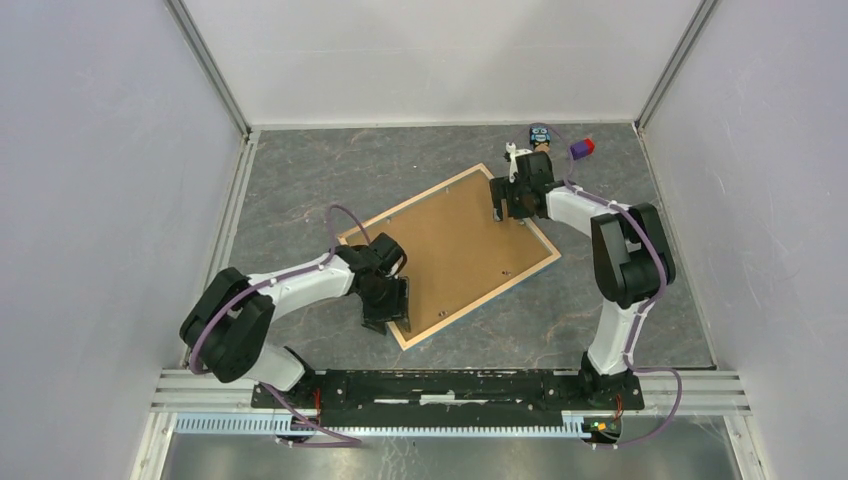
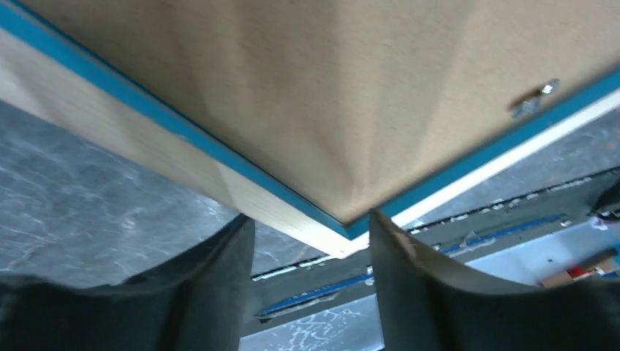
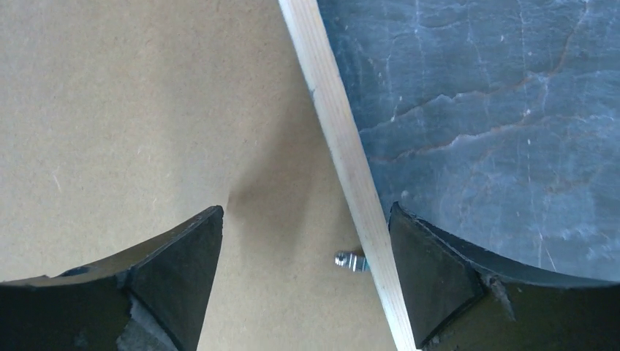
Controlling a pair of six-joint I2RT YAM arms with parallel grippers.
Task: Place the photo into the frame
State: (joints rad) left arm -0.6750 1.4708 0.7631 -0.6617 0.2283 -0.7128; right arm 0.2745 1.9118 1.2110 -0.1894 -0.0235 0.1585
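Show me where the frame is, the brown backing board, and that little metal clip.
frame (image 3: 340, 146), right wrist view, on its pale wood rail.
backing board (image 1: 455, 240), top external view, middle of the sheet.
metal clip (image 3: 349, 261), right wrist view, its silver tab.

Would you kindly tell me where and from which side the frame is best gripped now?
Probably take the frame by its thin pale-wood border, at an outer edge or corner, coming in from the table side. It lies back up, and the brown backing fills its middle, leaving nothing else to pinch.
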